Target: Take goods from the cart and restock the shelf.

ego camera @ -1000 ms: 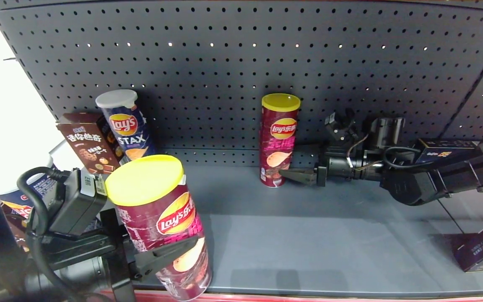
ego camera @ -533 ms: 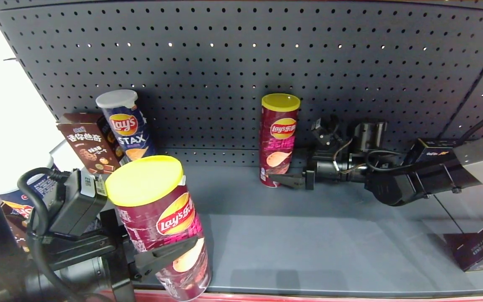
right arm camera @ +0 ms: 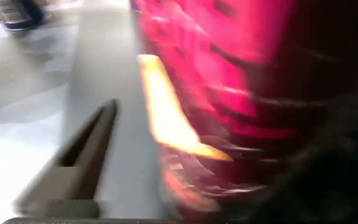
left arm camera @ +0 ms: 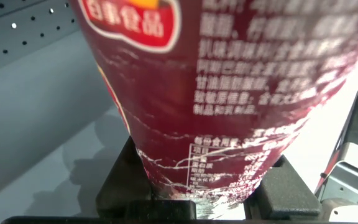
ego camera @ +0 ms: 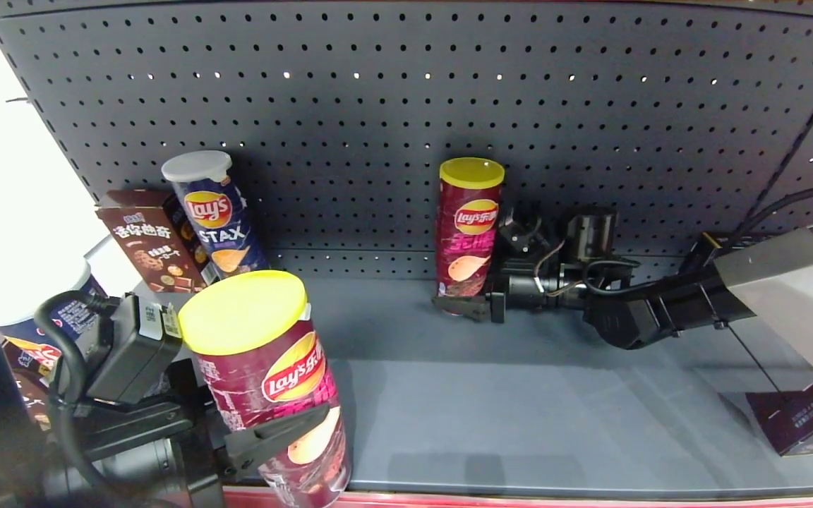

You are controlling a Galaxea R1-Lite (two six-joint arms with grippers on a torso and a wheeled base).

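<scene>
A maroon chip can with a yellow lid (ego camera: 265, 381) is held upright over the shelf's front left edge. My left gripper (ego camera: 276, 430) is shut on its lower body. In the left wrist view the can (left arm camera: 197, 93) rises from between the gripper's pads (left arm camera: 291, 193). A second maroon can (ego camera: 468, 233) stands at the back of the shelf against the pegboard. My right gripper (ego camera: 464, 305) is open at that can's base, with one finger (right arm camera: 73, 168) in front and a gap between it and the can (right arm camera: 229, 93).
A blue chip can with a white lid (ego camera: 210, 212) and a brown cookie box (ego camera: 149, 240) lean at the back left. Dark boxes (ego camera: 802, 416) lie at the right. The grey shelf board (ego camera: 519, 409) is bare in the middle and front right.
My right gripper has slid left along the shelf until its fingers reach the base of the standing can. The left gripper and its can have shifted slightly.
</scene>
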